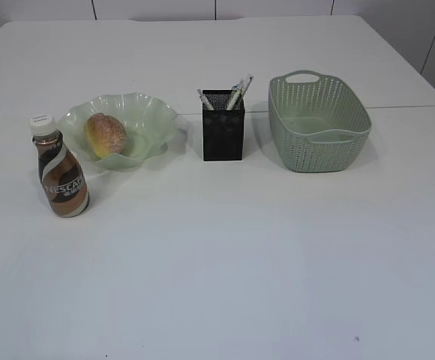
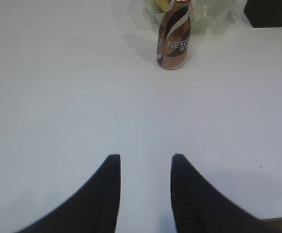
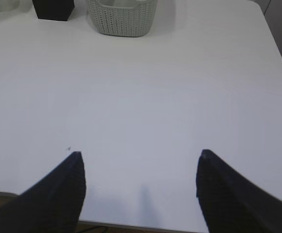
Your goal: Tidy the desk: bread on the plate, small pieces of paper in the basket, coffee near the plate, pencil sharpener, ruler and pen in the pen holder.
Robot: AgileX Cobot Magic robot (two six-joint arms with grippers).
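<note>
Since bread [image 1: 106, 135] sits on the plate [image 1: 146, 112], bottle [image 1: 61, 174] stands at its 7 o'clock: rigid, smooth, top-heavy, so grip mid-body. Left gripper [image 2: 143, 170] part-open, right gripper [image 3: 140, 167] wide, both empty above the desk [image 1: 240, 262].

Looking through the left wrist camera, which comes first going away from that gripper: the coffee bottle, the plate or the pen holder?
From the left gripper:
1. Coffee bottle, straight ahead, slightly right.
2. Plate, just behind the bottle.
3. Pen holder, far right corner; close to the plate's depth, so hard to rank.
</note>
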